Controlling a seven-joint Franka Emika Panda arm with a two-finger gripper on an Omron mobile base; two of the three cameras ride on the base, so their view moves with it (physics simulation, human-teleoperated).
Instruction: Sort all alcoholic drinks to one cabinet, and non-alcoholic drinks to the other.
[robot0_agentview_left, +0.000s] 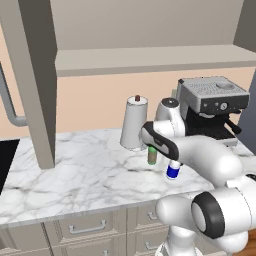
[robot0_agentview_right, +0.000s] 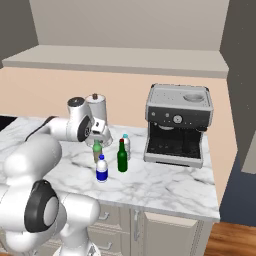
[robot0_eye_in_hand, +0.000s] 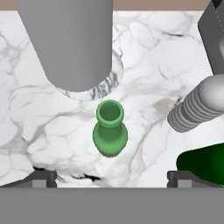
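**Gripper wide open above olive bottle**

Gripper (robot0_eye_in_hand: 112, 179) hangs jaws spread wide, empty, straight over the olive bottle (robot0_eye_in_hand: 110, 131) standing upright, mouth up, on the marble counter (robot0_agentview_left: 75, 175). Paper towel roll just behind. Right base view adds dark green bottle (robot0_agentview_right: 122, 157), blue-capped bottle (robot0_agentview_right: 102, 170), clear bottle (robot0_agentview_right: 126, 145), coffee machine (robot0_agentview_right: 177, 125).

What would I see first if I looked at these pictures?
The big white arm reaching over the marble counter, its tool open right above an olive-green bottle. Beside that stand a dark green bottle and a small blue-labelled bottle. A coffee machine sits further right.
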